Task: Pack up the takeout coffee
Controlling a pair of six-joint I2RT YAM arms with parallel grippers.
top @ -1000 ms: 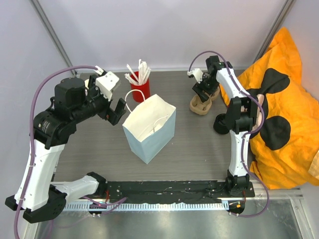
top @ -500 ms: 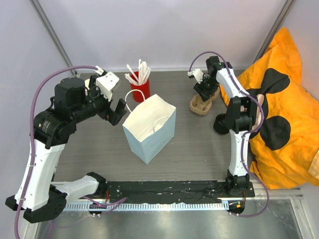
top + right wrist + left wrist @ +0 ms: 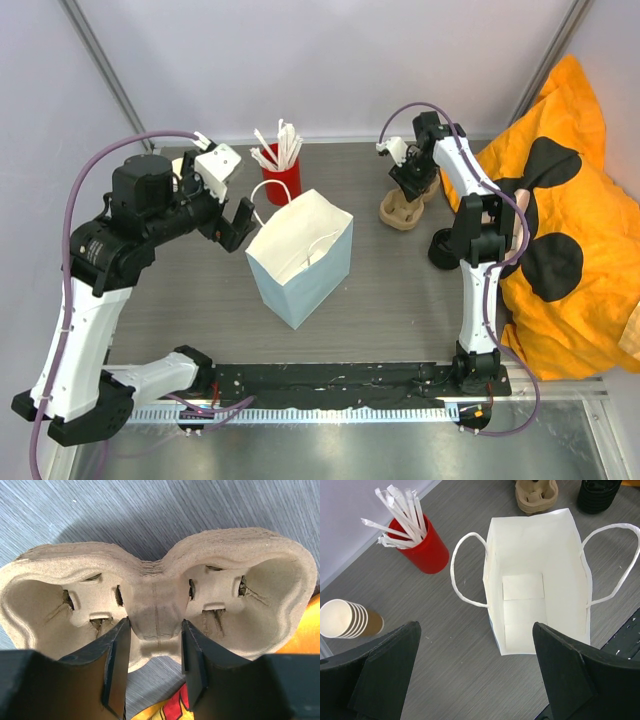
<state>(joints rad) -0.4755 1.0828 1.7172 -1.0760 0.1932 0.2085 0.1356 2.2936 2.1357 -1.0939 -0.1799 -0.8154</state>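
A tan kraft paper cup with a white inside tops a nested stack of such cups at the far left of the table. In the top view my left wrist mostly hides it. My left gripper is open and empty, above the table between that stack and the white paper bag. It is left of the bag in the top view too. My right gripper is shut on the middle ridge of the moulded cardboard cup carrier, at the back right.
A red cup of white sticks stands behind the bag, which stands open and upright with two loop handles. A black stack of lids sits right of the carrier. An orange and black cloth lies along the right edge.
My right gripper and the carrier have shifted slightly to the left. My left gripper has edged a little to the right, toward the bag.
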